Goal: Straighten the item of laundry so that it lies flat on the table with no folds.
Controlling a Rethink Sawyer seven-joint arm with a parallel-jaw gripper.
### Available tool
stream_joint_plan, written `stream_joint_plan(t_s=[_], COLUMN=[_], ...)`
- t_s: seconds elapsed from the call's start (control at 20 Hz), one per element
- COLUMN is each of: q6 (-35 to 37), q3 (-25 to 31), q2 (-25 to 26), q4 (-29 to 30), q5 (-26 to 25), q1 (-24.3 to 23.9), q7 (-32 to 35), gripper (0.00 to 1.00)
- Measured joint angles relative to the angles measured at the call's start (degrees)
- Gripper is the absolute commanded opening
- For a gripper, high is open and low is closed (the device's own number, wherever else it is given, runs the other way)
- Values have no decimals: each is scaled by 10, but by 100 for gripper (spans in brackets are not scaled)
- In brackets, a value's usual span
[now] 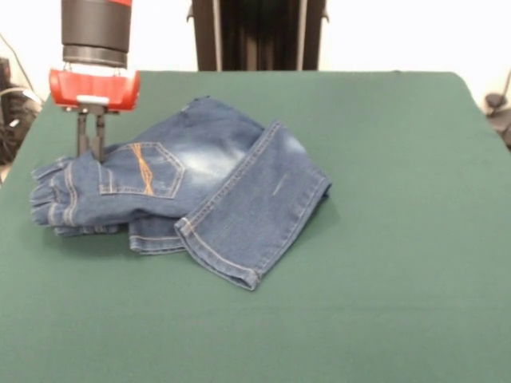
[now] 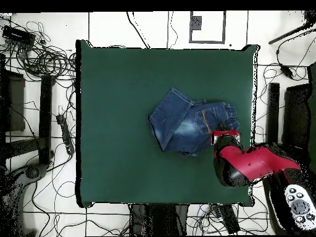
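In the front view the jeans [image 1: 188, 191] lie on the table [image 1: 383, 239], left of its middle. The waistband [image 1: 56, 199] is at the left; one leg [image 1: 255, 215] is folded across toward the near right. The gripper [image 1: 90, 144] stands just behind the waistband, touching it.
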Motion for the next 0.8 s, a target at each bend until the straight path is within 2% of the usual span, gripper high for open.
stream_joint_plan(t_s=[0.1,0.15,0.6,0.8], q6=[12,17,22,51], q3=[15,21,30,55], q2=[0,0,-2,-2], q4=[0,0,-5,-5], q5=[0,0,2,36], q1=[-13,-16,-17,-32], q7=[-22,-40,-55,-59], gripper=[0,100,100,100])
